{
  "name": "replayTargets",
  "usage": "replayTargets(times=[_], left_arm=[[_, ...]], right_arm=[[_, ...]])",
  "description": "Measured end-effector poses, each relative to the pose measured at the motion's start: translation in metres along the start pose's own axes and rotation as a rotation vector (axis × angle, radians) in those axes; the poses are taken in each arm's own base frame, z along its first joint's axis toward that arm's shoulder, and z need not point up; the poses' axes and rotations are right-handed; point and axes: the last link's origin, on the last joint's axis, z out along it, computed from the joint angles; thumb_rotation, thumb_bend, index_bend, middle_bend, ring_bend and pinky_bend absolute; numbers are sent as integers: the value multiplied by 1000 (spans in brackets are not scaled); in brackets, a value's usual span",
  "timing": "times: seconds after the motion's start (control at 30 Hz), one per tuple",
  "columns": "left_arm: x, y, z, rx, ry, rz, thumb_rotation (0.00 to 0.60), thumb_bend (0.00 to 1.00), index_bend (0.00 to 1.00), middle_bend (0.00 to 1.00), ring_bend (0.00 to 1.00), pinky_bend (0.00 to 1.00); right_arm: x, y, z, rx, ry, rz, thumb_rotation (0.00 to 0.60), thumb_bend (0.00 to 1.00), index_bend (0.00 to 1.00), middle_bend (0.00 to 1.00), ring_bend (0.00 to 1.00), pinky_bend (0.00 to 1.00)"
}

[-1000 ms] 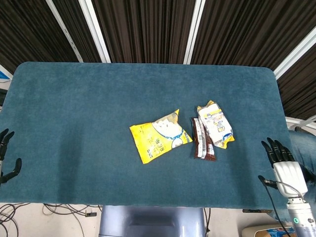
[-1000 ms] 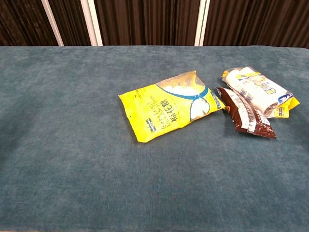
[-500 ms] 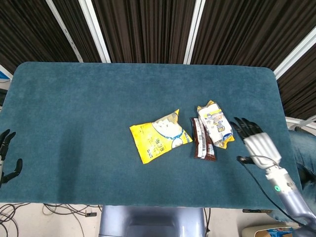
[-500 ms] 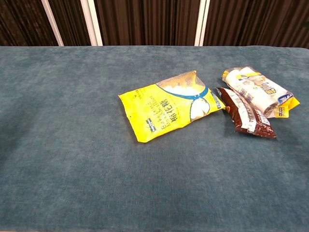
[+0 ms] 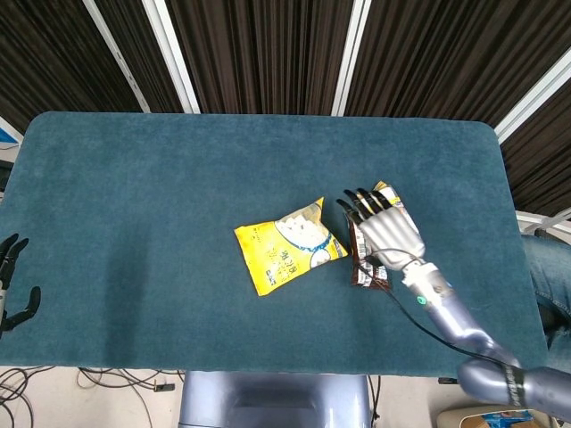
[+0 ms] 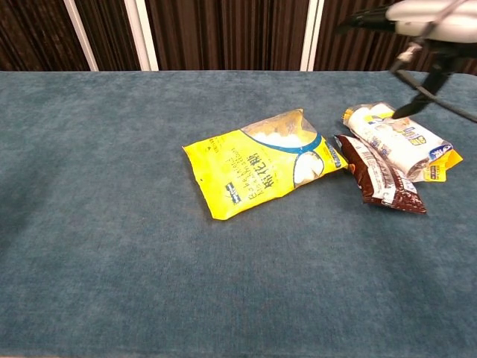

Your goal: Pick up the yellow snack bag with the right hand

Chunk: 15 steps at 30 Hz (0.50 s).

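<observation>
Right hand [image 5: 385,228] moved in over pkts beside yellow snack bag [image 5: 290,246], fingers spread, holding nothing

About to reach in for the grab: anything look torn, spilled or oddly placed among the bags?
Nothing stands out. The yellow snack bag lies flat and sealed on the table. The brown packet leans against the white-and-yellow packet, both intact. The right hand hovers open above those two.

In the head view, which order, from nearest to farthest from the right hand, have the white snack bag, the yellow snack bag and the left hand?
From the right hand:
1. white snack bag, under it.
2. yellow snack bag, to its left.
3. left hand, at the far left edge.
</observation>
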Motion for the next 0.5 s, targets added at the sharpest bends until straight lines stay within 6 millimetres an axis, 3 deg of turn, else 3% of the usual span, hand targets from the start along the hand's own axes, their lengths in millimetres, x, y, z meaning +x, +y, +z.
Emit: replayTargets(times=[0.23, 0.5], left_arm=[[0, -1, 0, 2, -8, -3, 600, 471, 20, 0, 30, 10], [0, -3, 0, 10, -19, -10, 600, 471, 20, 0, 30, 10]], right_arm=[[-11, -49, 29, 78, -48, -27, 600, 161, 0, 0, 0, 130], [-32, -81, 50, 119, -77, -117, 600, 162, 0, 0, 0, 130]])
